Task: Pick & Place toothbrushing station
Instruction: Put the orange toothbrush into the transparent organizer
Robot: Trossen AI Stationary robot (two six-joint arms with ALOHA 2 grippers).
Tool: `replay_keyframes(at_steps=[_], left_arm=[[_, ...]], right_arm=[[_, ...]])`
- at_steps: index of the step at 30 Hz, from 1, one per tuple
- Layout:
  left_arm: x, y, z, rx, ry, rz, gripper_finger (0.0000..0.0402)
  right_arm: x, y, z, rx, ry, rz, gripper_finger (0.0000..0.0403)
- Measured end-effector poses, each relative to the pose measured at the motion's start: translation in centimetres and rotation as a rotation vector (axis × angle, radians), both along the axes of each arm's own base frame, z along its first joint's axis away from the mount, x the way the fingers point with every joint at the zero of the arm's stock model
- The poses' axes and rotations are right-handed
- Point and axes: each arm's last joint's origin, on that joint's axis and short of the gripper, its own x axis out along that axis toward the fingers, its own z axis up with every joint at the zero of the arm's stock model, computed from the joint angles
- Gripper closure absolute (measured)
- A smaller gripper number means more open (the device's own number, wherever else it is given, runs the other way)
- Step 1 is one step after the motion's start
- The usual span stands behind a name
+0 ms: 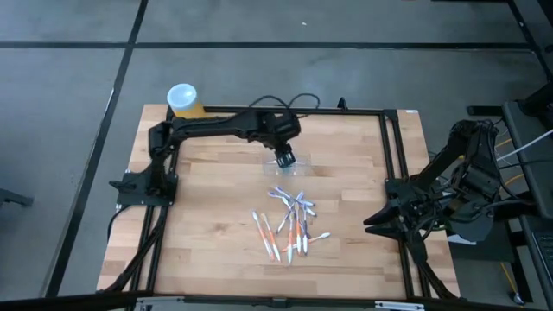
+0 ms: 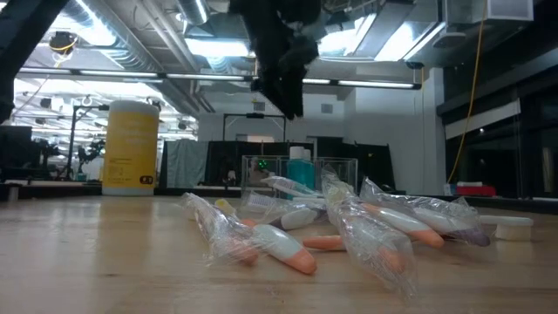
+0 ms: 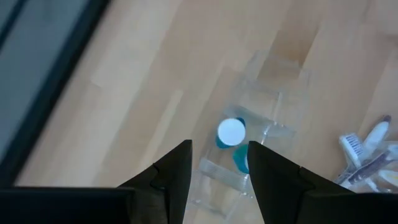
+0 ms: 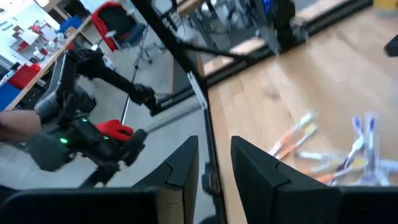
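The toothbrushing station (image 3: 273, 106) is a clear plastic holder that stands on the wooden table just past the table's middle. A teal thing with a round white top (image 3: 231, 132) stands in one compartment. In the low view the station (image 2: 336, 174) shows behind the toothbrushes. My left gripper (image 3: 219, 168) hangs open above the station, pointing steeply down, well clear of it in the low view (image 2: 289, 100). My right gripper (image 4: 214, 168) waits open at the table's right edge (image 1: 373, 221).
A loose pile of wrapped white, orange and blue toothbrushes (image 1: 292, 223) lies nearer than the station (image 2: 349, 222). A yellow cylinder with a white lid (image 1: 183, 99) stands at the far left corner. A black frame rail (image 1: 389, 155) runs around the table.
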Motion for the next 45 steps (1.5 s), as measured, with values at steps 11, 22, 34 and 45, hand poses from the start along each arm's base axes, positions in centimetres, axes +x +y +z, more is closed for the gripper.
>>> replay_keyframes(at_steps=[11,22,34,45], left_arm=[[-6.6,-0.8,10.4,0.102,-0.270,-0.027,0.0251],[-14.4,-3.0,11.1,0.095,-0.601,0.011,0.0252],[-24.7,-6.5,5.1,0.002,-1.052,0.042,0.0258],[-22.9,-11.2,-1.9,-0.316,-0.770,0.043,0.0258]], right_arm=[[-2.2,-3.9,2.8,-0.170,-0.200,-0.031,0.0305],[-5.0,-8.7,4.1,-0.300,-0.282,-0.048,0.0305],[-7.5,-12.9,2.5,-0.289,-0.342,-0.138,0.0304],[-5.5,-9.9,-8.6,0.118,-0.563,-0.243,0.0304]])
